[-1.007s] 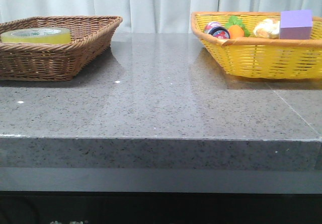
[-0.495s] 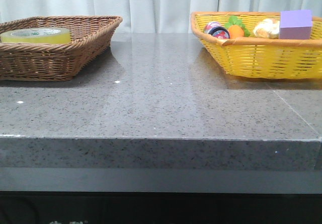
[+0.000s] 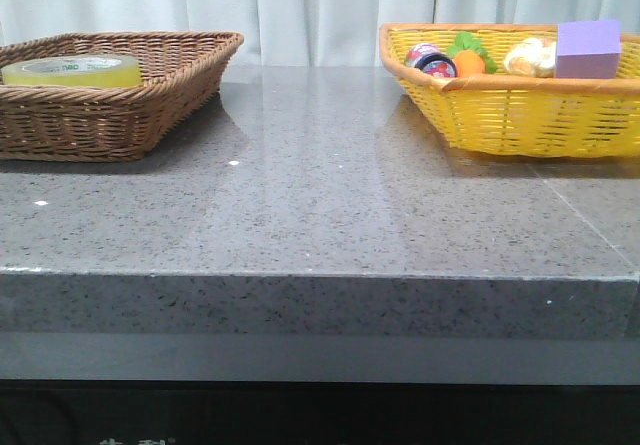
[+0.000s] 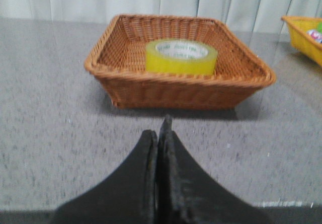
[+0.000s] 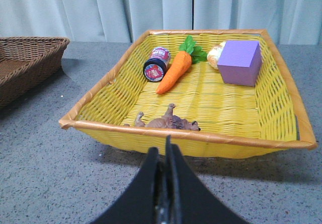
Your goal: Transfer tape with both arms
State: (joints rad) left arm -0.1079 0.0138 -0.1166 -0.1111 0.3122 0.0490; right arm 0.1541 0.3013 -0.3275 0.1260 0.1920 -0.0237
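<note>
The wide roll of translucent yellow packing tape (image 4: 181,57) lies flat inside the brown woven wicker basket (image 4: 126,88) on the grey speckled stone counter (image 3: 320,205). The left gripper (image 4: 160,133) hangs before that basket, its black fingers pressed together and holding nothing. The right gripper (image 5: 166,156), likewise pressed together, faces the yellow woven basket (image 5: 282,138), well apart from the brown one.

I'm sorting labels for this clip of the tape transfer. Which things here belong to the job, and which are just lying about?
Job: tape, in the brown basket; left gripper and right gripper, both shut and empty; yellow basket.

Lying about, all in the yellow basket: carrot, purple block, small roll, animal figure.
</note>
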